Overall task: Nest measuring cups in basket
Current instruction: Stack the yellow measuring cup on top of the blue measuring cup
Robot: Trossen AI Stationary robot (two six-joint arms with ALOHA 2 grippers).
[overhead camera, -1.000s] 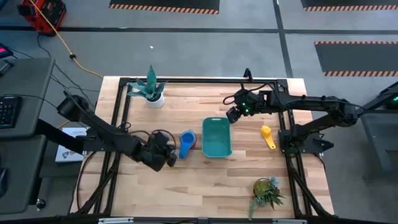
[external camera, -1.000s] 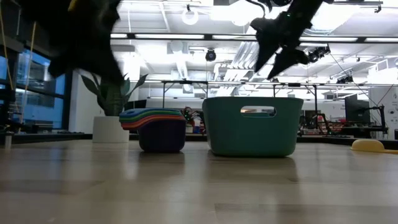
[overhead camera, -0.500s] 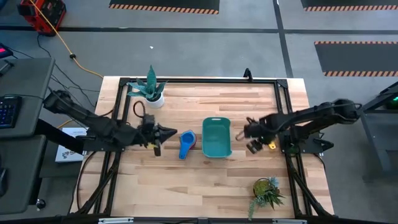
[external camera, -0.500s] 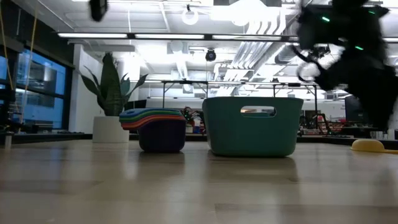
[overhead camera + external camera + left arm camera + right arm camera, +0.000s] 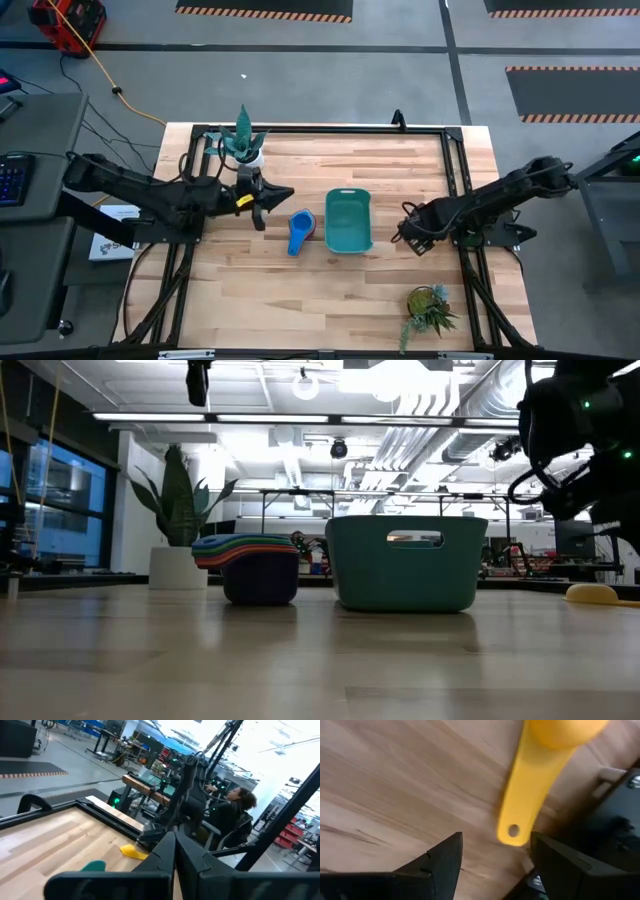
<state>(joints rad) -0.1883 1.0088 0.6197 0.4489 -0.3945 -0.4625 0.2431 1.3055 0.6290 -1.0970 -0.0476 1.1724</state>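
Observation:
A stack of nested measuring cups [image 5: 300, 231], blue on top, stands on the table left of the teal basket [image 5: 348, 220]; the low view shows the cup stack [image 5: 250, 565] beside the basket [image 5: 405, 560]. One yellow cup [image 5: 598, 593] lies alone right of the basket. My right gripper [image 5: 495, 842] is open just over it, one finger on each side of the free end of its handle [image 5: 512, 827]. In the high view my right arm hides the cup under my right gripper [image 5: 408, 235]. My left gripper [image 5: 270, 195] is shut and hangs in the air between the stack and the white plant pot.
A plant in a white pot [image 5: 243, 148] stands at the far left of the table, close to my left gripper. A second small plant [image 5: 430, 306] lies near the right near corner. The black frame rail [image 5: 455, 215] runs just right of the yellow cup. A person sits beyond the table [image 5: 235, 807].
My left gripper has risen from beside the cup stack and moved toward the far edge, close to the white pot. My right gripper has swung from the far side of the basket toward the right and near edges, coming down over the yellow cup. Cups and basket have stayed put.

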